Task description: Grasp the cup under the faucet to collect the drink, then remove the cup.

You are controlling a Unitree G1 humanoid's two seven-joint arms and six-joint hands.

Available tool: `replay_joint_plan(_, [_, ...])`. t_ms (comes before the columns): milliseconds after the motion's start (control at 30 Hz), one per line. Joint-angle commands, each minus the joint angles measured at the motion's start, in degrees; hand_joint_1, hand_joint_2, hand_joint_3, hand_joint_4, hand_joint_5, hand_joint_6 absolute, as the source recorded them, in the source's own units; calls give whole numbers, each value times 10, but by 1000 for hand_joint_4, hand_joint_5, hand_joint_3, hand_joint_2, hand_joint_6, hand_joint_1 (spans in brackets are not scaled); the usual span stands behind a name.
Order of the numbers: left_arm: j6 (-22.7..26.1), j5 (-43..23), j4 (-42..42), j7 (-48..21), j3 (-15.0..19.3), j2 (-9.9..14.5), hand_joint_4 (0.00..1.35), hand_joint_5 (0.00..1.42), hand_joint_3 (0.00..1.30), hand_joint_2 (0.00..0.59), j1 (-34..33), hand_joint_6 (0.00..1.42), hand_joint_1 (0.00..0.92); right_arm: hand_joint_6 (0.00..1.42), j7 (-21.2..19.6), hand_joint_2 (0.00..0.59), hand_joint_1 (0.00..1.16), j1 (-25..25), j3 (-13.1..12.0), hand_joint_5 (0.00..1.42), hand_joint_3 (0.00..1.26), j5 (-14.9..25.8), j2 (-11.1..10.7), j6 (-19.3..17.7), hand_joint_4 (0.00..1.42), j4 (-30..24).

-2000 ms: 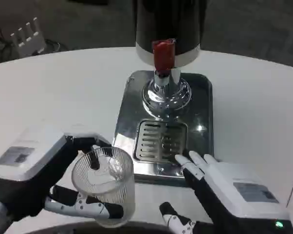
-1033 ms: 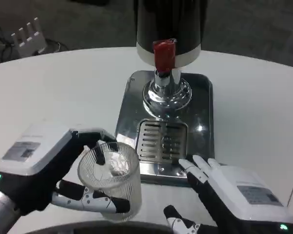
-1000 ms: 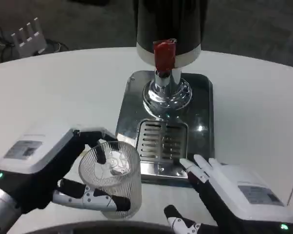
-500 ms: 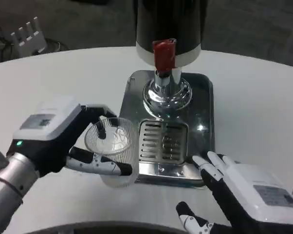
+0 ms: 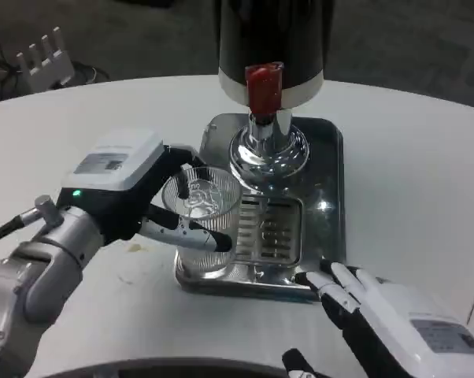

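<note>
Left hand (image 5: pixel 123 193) wrapped around the clear ribbed plastic cup (image 5: pixel 205 224), fingers (image 5: pixel 191 237) grasping its wall, cup held upright over the left edge of the shiny steel drip tray (image 5: pixel 331 181), near the slotted drain grille (image 5: pixel 270 228) but short of and left of the chrome faucet with the red tap handle (image 5: pixel 263 88). Empty by the look of it, so probably mid-carry toward the spout. Likely trouble: stopping off-centre, so the drink lands on grille or tray instead of inside; clipping the rim on the chrome base (image 5: pixel 268 150) of the black dispenser (image 5: pixel 272 35); squeezing too hard and buckling the thin wall; tilting once filled and spilling onto the white counter (image 5: pixel 426 157). Right hand (image 5: pixel 379 323) up at the tray's near right corner, fingers spread, holding nothing, close enough to nudge the tray if lowered carelessly.
</note>
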Motion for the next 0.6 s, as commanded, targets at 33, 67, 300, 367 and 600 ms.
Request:
replay_joint_plan(33, [3, 13, 36, 26, -21, -9, 1182, 1392, 1044, 0, -49, 1424, 514, 6, -11, 464, 355, 23, 1, 0, 114, 10, 36, -15, 0, -10])
replay_joint_plan(67, [4, 14, 43, 29, -26, -10, 1182, 1392, 1044, 0, -56, 1424, 514, 8, -12, 464, 355, 26, -1, 0, 114, 13, 37, -17, 0, -10])
replay_joint_plan(300, [5, 30, 117, 51, -63, -33, 1182, 1392, 1044, 0, -114, 1424, 514, 27, -26, 459, 353, 53, -20, 0, 115, 27, 45, -38, 0, -10])
replay_joint_plan(367, [5, 31, 131, 59, -72, -38, 1182, 1392, 1044, 0, -125, 1424, 514, 27, -29, 458, 352, 58, -26, 0, 115, 32, 47, -46, 0, -10])
replay_joint_plan(600, [6, 36, 174, 81, -102, -65, 1171, 1378, 1042, 0, -162, 1424, 515, 42, -29, 463, 353, 62, -57, 0, 115, 54, 54, -64, 0, -10])
